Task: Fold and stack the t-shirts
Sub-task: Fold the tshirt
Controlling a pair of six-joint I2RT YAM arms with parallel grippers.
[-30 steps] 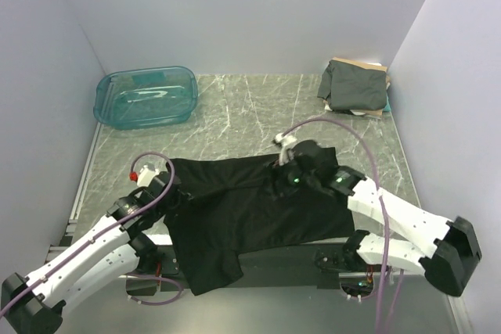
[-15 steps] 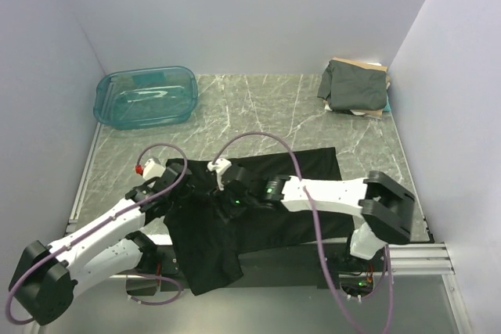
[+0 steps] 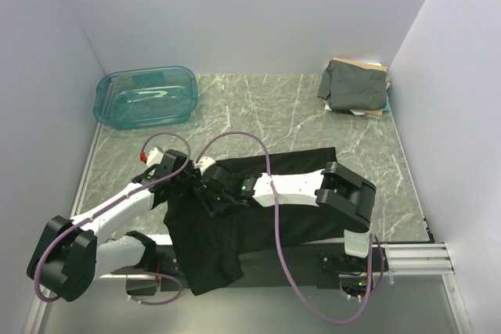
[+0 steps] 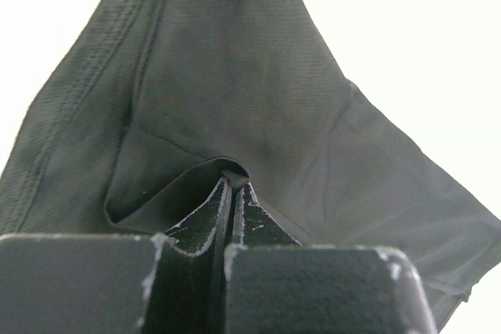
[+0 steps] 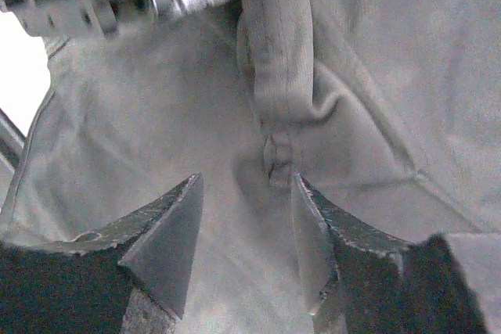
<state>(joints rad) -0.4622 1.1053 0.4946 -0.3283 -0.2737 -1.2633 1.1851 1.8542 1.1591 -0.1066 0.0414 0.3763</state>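
A black t-shirt lies spread on the marble desk. The left claw is clamped on cloth at its left edge. The right claw, fingers apart, hovers just beside it.

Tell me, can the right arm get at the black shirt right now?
Probably yes: its open fingers sit either side of a fold in the black shirt, and nothing shows between them.
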